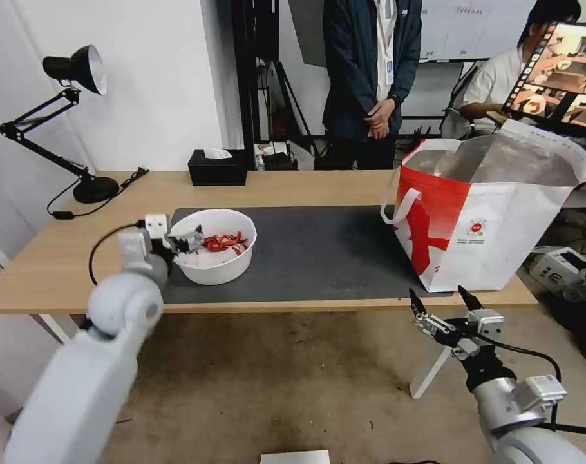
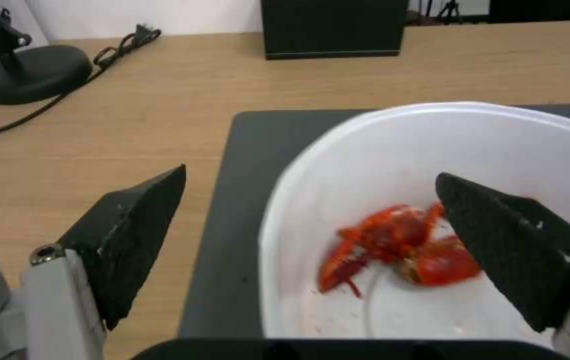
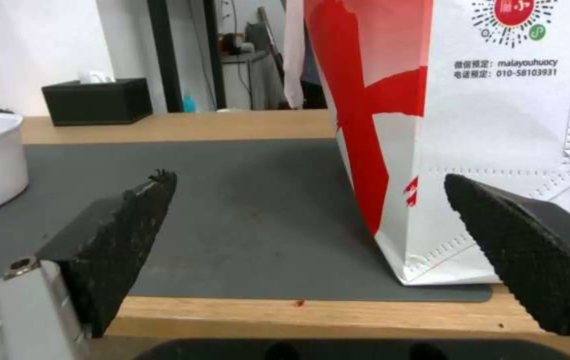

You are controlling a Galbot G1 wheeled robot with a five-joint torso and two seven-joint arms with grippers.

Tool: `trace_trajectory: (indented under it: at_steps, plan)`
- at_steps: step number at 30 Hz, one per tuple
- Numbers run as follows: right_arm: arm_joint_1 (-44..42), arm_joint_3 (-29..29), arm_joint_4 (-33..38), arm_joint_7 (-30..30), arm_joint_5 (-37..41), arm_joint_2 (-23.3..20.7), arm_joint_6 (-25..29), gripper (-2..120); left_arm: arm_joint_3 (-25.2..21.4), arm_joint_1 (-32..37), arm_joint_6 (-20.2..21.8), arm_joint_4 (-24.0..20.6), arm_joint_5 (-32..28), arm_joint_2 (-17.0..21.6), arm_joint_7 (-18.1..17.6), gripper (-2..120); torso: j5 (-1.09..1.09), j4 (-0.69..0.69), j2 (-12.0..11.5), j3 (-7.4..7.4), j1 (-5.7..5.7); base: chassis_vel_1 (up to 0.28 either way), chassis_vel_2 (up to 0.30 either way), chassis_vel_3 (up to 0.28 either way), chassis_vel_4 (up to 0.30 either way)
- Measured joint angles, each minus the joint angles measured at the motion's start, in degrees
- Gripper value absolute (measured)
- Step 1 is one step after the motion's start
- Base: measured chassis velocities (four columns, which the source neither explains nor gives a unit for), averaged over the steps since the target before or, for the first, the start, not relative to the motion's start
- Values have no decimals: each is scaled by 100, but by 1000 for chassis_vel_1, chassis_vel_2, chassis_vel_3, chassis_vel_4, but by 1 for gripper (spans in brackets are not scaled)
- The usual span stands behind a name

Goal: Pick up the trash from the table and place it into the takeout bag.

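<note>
I have the left gripper (image 1: 185,243) spread wide astride the near-left rim of the white bowl (image 1: 214,246), at the mat's left end, to clamp it, while the right gripper (image 1: 442,303) hangs open just off the table's front edge beside the takeout bag (image 1: 486,209).

White wall (image 1: 158,77), brown floor (image 1: 274,380).

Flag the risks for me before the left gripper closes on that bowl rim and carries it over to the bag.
1. The left gripper straddles one wall of the white bowl, open; a one-sided rim pinch could tip it and spill the red scraps.
2. The takeout bag stands tall across the mat; a low carry might knock its wall or snag the strap.
3. The right gripper waits open in front of the table edge, not steadying the bag.
</note>
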Motion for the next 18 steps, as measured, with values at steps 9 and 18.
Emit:
trace_trajectory:
  at_steps: [9,18]
  plan:
    - [90,-131,-30,127,1,25,-124,100,256,-118,22,447,-799,474,37,100,0,1,0,-1,-1,0,0,0,0]
    - [158,-211,-92,227,22,37,-141,100,381,12,-9,423,-1069,589,42,99,2,1,1,-1,-1,0,0,0,0]
